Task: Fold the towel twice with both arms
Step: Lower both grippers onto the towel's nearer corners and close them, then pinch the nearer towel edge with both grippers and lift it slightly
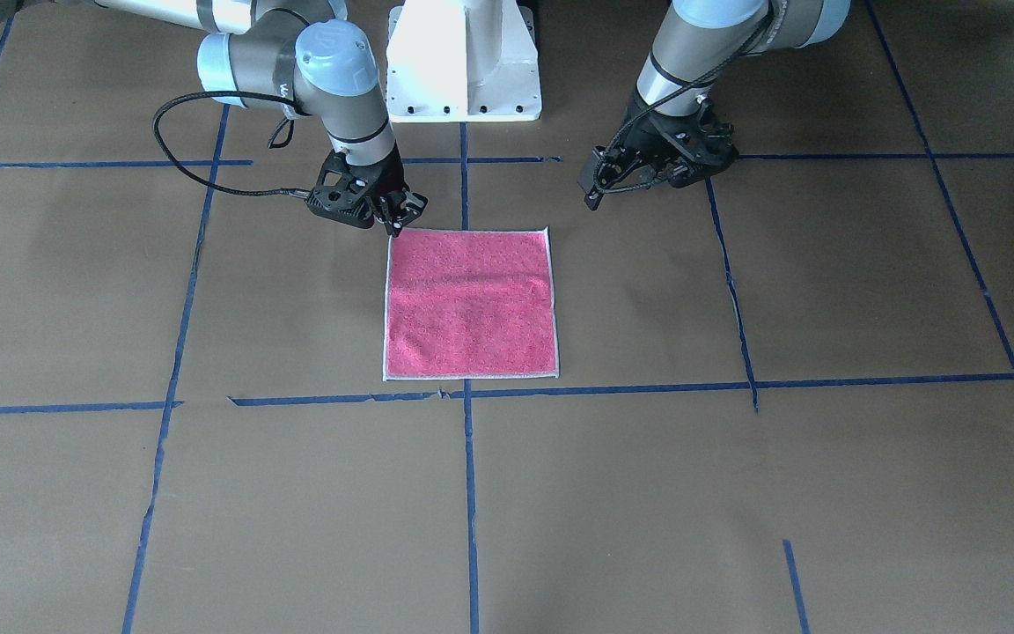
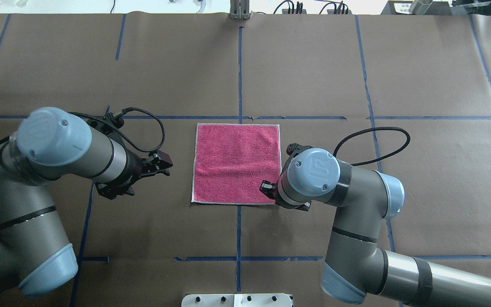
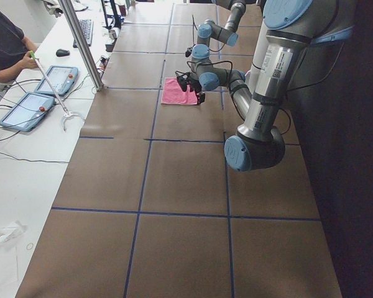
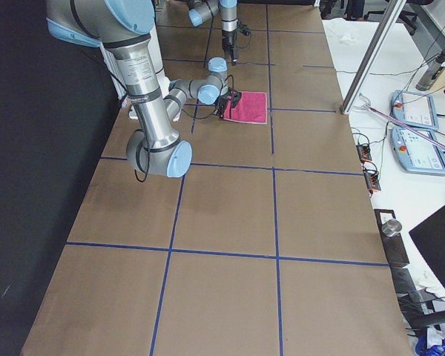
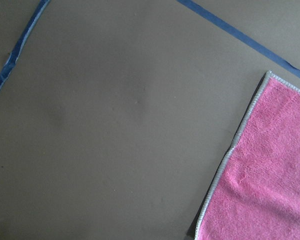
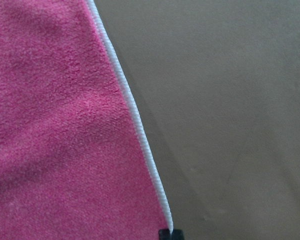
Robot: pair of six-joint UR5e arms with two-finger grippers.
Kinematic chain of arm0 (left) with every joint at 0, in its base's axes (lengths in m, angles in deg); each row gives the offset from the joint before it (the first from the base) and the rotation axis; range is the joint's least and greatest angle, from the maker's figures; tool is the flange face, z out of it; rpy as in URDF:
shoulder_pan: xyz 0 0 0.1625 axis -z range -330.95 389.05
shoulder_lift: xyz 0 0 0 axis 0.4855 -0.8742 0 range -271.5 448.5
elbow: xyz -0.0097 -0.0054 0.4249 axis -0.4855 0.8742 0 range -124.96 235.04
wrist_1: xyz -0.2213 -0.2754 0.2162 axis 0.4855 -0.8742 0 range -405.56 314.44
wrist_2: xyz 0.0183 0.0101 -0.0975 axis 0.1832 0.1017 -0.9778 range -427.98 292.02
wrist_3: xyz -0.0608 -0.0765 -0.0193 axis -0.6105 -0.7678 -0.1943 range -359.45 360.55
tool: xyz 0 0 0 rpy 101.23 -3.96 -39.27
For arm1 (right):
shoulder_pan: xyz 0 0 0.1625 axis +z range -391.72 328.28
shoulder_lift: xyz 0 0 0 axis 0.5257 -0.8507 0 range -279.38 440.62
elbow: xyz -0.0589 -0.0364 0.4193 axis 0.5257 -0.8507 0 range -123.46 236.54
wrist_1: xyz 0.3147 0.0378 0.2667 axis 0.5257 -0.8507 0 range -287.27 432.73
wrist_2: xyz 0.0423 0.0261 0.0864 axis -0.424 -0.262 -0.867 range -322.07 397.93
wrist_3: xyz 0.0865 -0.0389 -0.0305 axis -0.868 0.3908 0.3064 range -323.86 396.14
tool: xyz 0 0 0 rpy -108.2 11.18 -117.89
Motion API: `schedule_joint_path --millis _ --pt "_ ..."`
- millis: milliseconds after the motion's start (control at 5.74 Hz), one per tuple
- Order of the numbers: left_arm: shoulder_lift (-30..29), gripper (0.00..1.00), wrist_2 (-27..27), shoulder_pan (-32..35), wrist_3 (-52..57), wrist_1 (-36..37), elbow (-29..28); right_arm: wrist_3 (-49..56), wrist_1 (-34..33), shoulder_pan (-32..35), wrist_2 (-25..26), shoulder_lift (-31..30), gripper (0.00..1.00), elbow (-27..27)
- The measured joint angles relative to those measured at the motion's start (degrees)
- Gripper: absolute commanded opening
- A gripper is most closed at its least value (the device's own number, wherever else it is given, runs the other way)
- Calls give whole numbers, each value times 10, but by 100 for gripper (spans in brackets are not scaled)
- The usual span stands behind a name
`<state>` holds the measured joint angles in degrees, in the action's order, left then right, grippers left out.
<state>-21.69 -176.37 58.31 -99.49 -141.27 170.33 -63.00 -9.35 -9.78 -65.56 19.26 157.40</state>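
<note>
**Opening stage of a two-arm fold.** The towel is laid flat and unfolded, pink face up, near the middle of the paper-covered table. It is placed in front of the white pedestal base and astride one of the blue tape lines. A faint crease is seen across its middle, parallel to the edge nearest the robot.

The right gripper is set down at the towel's near corner on the robot's right side. Its fingers are drawn narrow, and in the right wrist view a black fingertip is met by the end of the whitish hem. Whether cloth is actually pinched cannot be told, since the corner is not raised from the table.

The left gripper is held with its fingers spread, just beside the towel's opposite side edge but apart from it. It is pointed toward the cloth and sits farther from the robot than the near corner on that side. The far corner on that side is shown free in the left wrist view.

The placement is judged to serve a symmetric pick. One near corner is assigned to each arm so that the near edge can be carried over to the far edge without skewing. No fold is yet made. The left corner is judged to need grasping before any lift, as a one-sided lift would be likely to drag the cloth askew.
</note>
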Motion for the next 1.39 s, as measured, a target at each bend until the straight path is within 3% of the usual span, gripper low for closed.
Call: schedule_joint_path --millis 523,1220,1394 --pt "-62 96 45 -54 -40 -1 -90 0 0 2 -4 -4 3 4" --pt "-98 62 48 -68 -40 -19 -149 1 0 3 -4 -6 4 4" --pt "-99 62 48 -69 -39 -20 -152 1 0 3 -4 -6 4 4"
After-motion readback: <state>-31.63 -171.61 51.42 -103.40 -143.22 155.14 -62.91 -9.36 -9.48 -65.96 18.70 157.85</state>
